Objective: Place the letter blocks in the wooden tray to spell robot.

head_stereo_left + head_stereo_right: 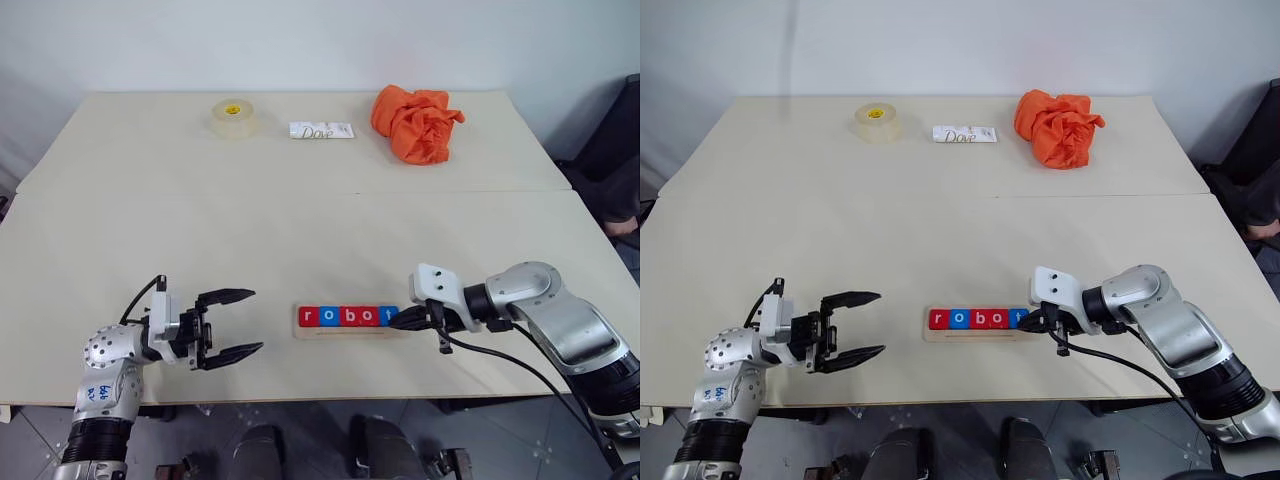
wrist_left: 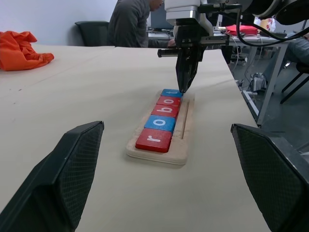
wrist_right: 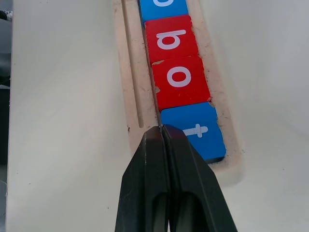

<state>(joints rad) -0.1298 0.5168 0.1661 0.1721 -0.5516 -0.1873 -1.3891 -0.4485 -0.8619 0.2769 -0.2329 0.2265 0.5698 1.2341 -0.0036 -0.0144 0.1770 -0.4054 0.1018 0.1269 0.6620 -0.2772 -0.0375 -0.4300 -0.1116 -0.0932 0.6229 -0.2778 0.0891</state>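
Letter blocks [image 1: 347, 316] fill wooden tray [image 2: 183, 145]; right gripper [image 3: 161, 129] pressed together, tip at the t end; left gripper [image 1: 232, 323] spread apart, well aside

the letter blocks [image 1: 346, 316] run red, blue, red, red, blue, each with a white lowercase letter, on the pale wooden tray [image 2: 186, 126]. the counter [image 1: 300, 220] is cream. a crumpled cloth [image 1: 415, 122] is bright orange, a tape roll [image 1: 232, 117] translucent yellowish, a wrapper [image 1: 321, 131] white with dark script. both grippers' fingers [image 1: 228, 296] are black.
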